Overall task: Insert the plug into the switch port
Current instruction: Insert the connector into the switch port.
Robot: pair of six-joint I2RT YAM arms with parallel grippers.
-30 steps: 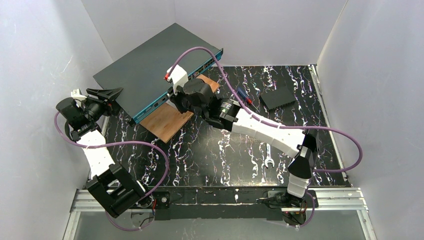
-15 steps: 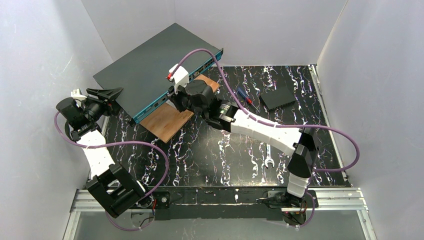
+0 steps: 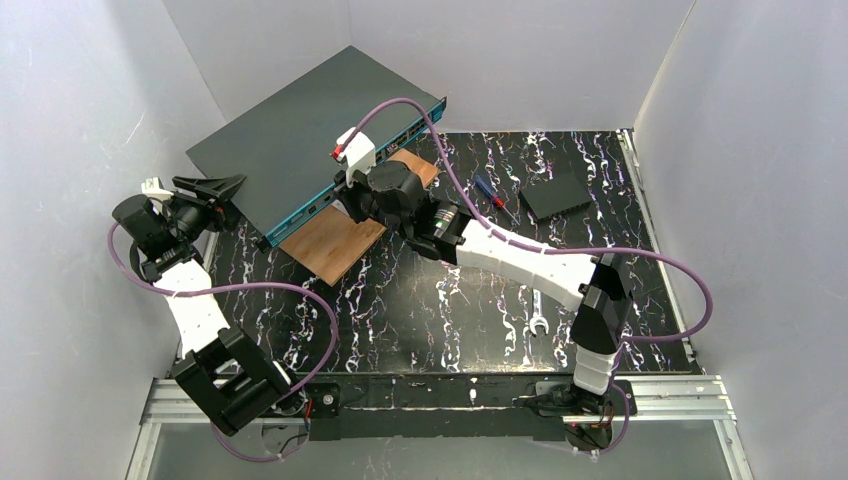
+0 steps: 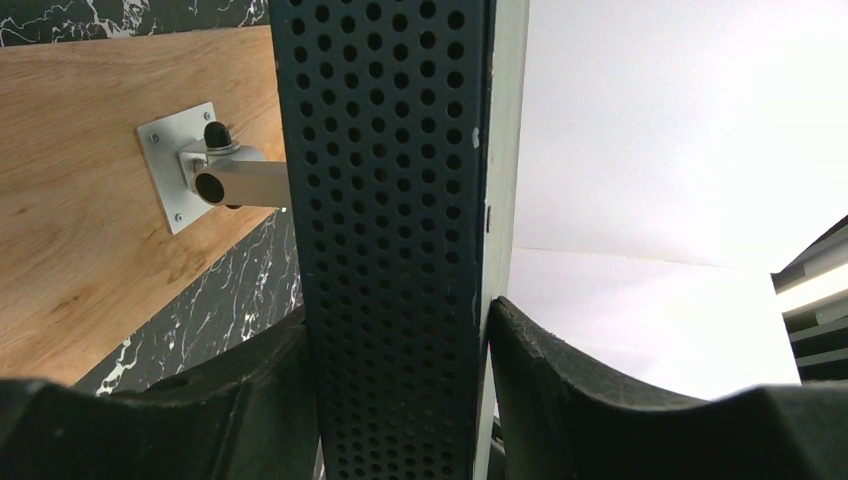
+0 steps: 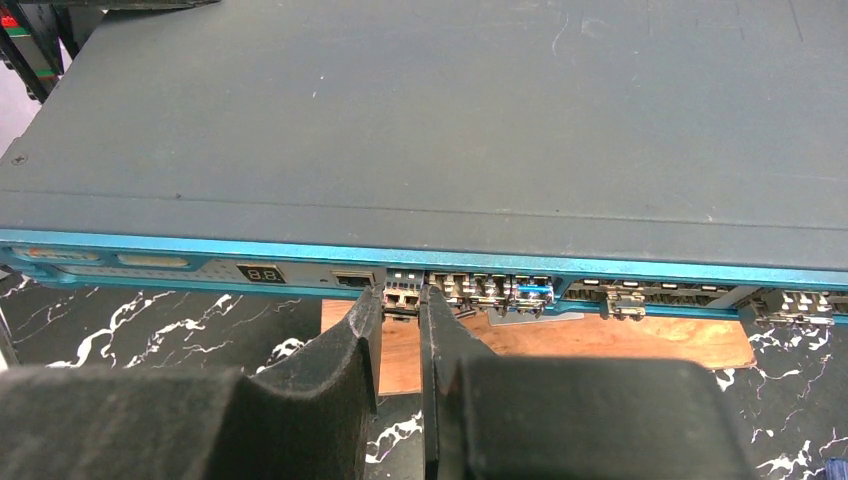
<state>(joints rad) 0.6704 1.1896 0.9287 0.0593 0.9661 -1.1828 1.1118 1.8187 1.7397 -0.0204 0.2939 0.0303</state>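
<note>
The switch [image 3: 300, 140] sits at the far left corner of the tabletop [image 3: 450, 300], and its teal port edge hangs over a wooden board [image 3: 335, 240]. The left arm's fingers [image 4: 520, 350] are clamped on the switch's perforated end panel, one on each side. The right arm's fingers [image 5: 365, 330] are up against the port row, pinched almost together on a small plug [image 5: 401, 297] sitting right at a port. Well to the right of the switch lie a screwdriver [image 3: 490, 190] and a small black box [image 3: 555, 193].

Right gripper [image 5: 401, 298] tips at switch [image 5: 420, 130] ports [image 5: 480, 288]
</note>
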